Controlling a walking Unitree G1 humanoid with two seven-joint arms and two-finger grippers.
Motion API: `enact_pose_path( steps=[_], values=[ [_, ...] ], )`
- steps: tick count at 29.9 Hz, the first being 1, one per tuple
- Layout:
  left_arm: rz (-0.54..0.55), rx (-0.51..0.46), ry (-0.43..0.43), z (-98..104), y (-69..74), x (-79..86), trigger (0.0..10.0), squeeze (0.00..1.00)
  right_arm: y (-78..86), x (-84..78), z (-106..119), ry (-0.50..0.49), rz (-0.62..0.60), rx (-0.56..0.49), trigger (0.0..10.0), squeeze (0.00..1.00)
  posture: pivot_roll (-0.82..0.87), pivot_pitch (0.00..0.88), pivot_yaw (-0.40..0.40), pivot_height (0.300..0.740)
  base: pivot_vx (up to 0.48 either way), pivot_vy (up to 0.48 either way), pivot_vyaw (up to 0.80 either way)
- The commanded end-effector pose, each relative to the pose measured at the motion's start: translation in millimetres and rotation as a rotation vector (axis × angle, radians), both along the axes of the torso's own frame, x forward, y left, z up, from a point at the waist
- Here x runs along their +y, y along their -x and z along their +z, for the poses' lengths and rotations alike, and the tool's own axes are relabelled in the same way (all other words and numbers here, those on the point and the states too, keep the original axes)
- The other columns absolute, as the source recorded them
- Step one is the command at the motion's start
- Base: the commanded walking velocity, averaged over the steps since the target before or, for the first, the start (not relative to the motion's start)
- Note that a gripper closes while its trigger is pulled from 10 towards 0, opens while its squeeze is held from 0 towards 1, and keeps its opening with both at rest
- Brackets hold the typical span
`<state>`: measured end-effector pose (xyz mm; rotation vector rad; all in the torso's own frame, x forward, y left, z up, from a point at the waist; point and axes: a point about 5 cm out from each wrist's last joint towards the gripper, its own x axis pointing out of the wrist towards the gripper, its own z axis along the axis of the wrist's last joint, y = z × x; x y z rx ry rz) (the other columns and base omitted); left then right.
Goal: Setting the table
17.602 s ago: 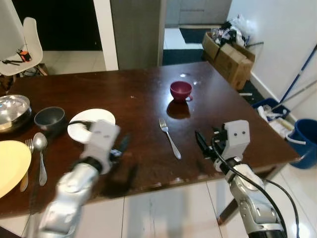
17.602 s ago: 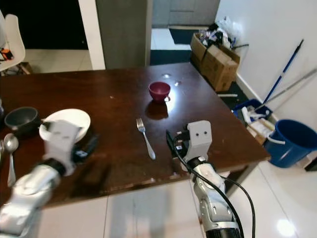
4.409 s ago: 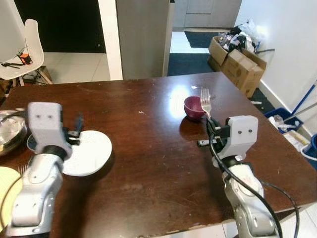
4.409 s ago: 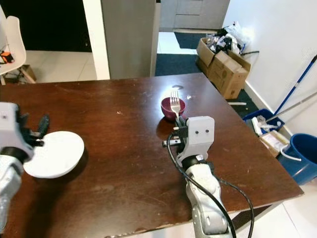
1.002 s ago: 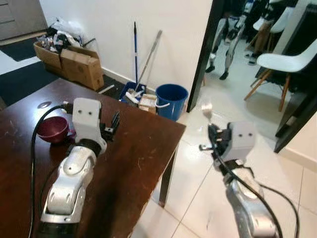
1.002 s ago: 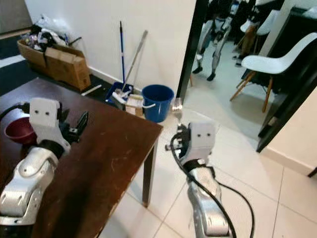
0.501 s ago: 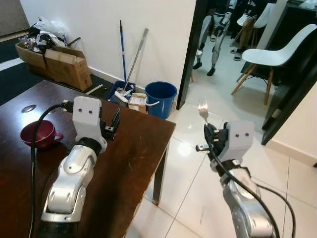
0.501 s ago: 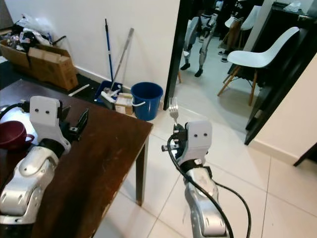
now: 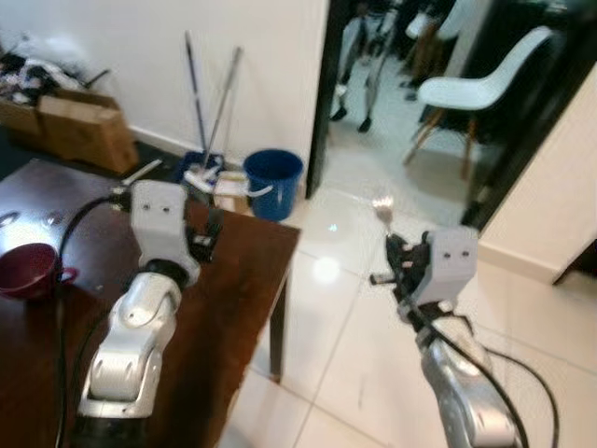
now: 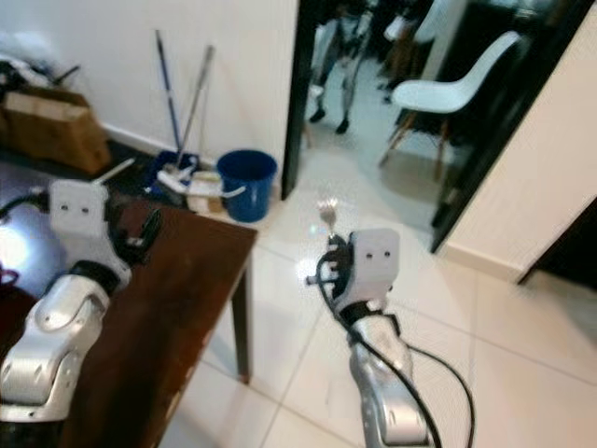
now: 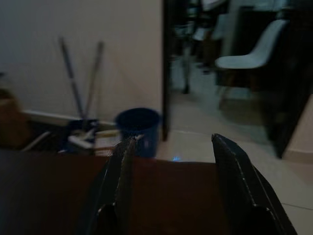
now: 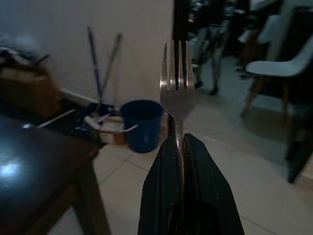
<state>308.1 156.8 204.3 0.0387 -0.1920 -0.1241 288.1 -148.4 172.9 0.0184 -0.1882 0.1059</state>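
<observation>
My right claw [image 12: 178, 147] is closed tight on the handle of a fork [image 12: 177, 93], and I hold the fork about level with its prongs pointing forward. This claw is out over the white tiled floor [image 9: 336, 336], away from the table [image 9: 242, 271], so the fork is in the air and not on the table.

My left claw [image 11: 173, 181] is above the corner of the dark wooden table. Its two black fingers [image 11: 122, 181] stand apart and there is nothing between them.

A dark red cup [image 9: 33, 269] stands on the table, at my far left, well apart from both claws.

Beyond the table corner a blue bucket [image 9: 272, 179] stands on the floor beside the white wall, and two long handles, probably of a mop and a broom [image 9: 207, 107], lean on this wall; the picture is blurred, so I am not sure. Brown cardboard boxes [image 9: 75, 126] are further left along the wall. Through the dark doorway I see a white chair [image 9: 476, 89].
</observation>
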Motion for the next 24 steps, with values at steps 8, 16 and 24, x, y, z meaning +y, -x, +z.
enact_pose_path(
  steps=[8,16,24],
  values=[
    [0.007,0.016,-0.001,-3.9,-0.6,2.0,10.0,0.00,0.6,1.8,-4.0,-0.004,0.003,0.019,10.0,0.00,-0.09,0.000,0.050,0.740,0.000,0.000,-0.20],
    [0.006,0.015,0.000,-3.6,-1.0,1.6,10.0,0.00,0.5,2.3,-4.1,-0.005,0.005,0.019,10.0,0.00,-0.09,0.000,0.049,0.740,0.000,0.000,-0.50],
    [0.004,0.013,0.000,-3.2,-1.4,0.9,10.0,0.00,0.2,2.6,-3.8,-0.007,0.004,0.018,10.0,0.00,-0.09,0.000,0.051,0.740,0.000,0.000,0.00]
  ],
)
